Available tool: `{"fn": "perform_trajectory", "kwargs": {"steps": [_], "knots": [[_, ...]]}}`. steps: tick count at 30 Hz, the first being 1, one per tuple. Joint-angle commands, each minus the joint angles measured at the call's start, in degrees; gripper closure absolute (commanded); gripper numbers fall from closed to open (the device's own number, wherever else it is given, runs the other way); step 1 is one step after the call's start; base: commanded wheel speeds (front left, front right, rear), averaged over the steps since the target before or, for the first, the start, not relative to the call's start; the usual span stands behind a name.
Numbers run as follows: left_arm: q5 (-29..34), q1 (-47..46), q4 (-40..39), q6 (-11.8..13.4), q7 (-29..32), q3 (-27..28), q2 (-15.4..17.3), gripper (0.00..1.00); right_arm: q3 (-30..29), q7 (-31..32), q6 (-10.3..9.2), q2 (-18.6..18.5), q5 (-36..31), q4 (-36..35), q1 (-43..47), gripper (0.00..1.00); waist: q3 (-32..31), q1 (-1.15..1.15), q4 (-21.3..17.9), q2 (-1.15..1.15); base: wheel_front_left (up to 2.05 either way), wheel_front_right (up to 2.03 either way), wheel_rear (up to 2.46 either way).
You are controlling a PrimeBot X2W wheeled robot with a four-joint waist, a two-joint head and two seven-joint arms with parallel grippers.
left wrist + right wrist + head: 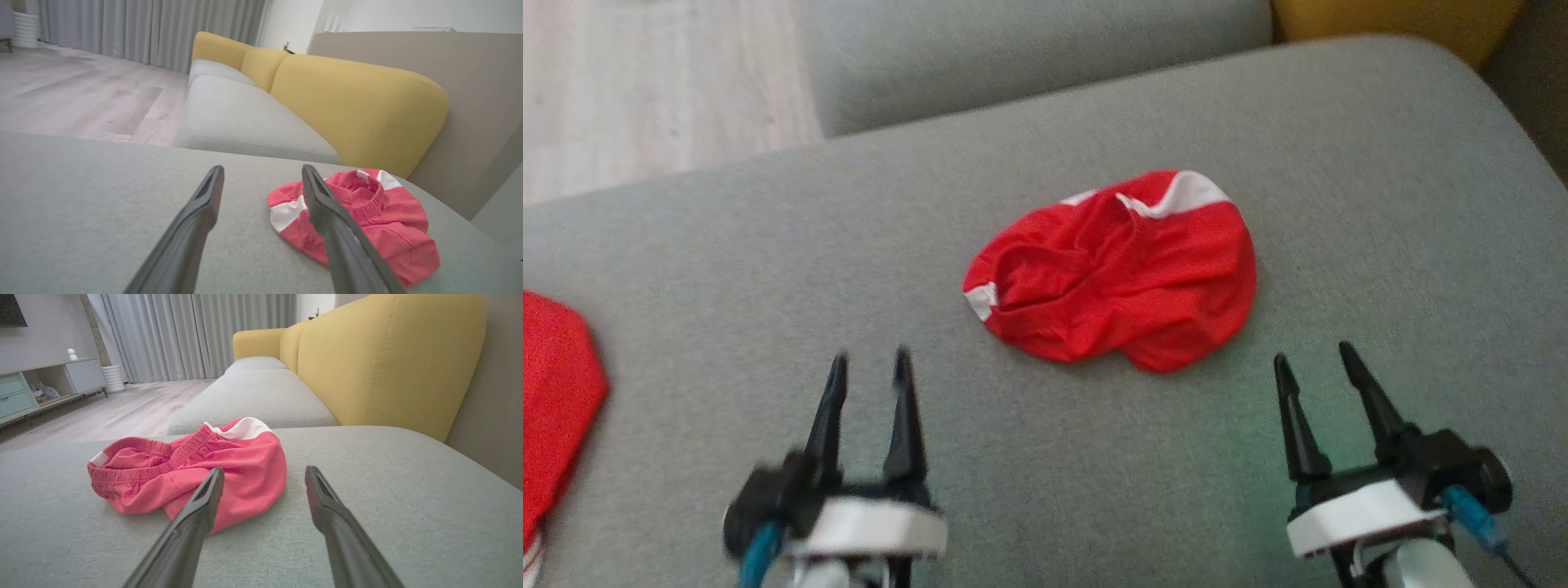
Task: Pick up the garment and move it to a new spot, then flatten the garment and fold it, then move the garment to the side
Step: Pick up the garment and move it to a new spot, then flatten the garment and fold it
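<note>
Nearest the camera, the left hand (870, 359) and the right hand (1313, 354) hover low over the grey seat cushion (768, 269). Each has its two dark fingers spread apart and holds nothing. At the left edge of the head view, a second red cloth (556, 392) lies on the same cushion. Ahead of the hands and between them, touching neither, the garment (1115, 273) sits in a crumpled heap on the cushion. It is red with white stripes, and its elastic waistband is bunched on top. Beyond it lies another grey seat (257, 392), with the yellow backrest (388, 363) alongside. Farther off are the pale wood floor (135, 408) and grey curtains (184, 335).
</note>
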Motion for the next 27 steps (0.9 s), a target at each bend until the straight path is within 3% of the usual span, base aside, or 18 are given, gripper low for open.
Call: {"fn": "perform_trajectory", "kwargs": {"steps": [1, 9, 17, 27], "knots": [[1.38, 1.33, -5.16, 1.42, -0.52, 2.83, 0.19, 0.0, 1.99, 0.04, 0.39, -0.17, 0.17, -2.05, -0.7, 0.0, -3.51, 0.02, 2.81, 0.0, 0.0, 0.0, 0.0], [6.48, 13.17, -12.29, 5.58, -0.53, 5.15, 0.19, 0.0, 3.08, 0.04, 0.39, -0.52, -0.32, -3.16, 3.01, 0.0, -6.93, 0.02, 4.63, 0.0, 0.0, 0.0, 0.0], [10.94, 16.28, -13.51, 9.06, -0.53, 4.9, 0.19, 0.0, 3.86, 0.04, 0.39, -0.41, -0.13, -3.49, 4.5, 0.0, -7.8, 0.02, 5.4, 0.0, 0.0, 0.0, 0.0], [12.28, 17.19, -13.24, 9.75, -0.53, 2.88, 0.18, 0.0, 3.96, 0.04, 0.39, -0.57, -0.03, -3.54, 4.77, 0.0, -7.66, 0.02, 6.47, 0.0, 0.0, 0.0, 0.0]]}}
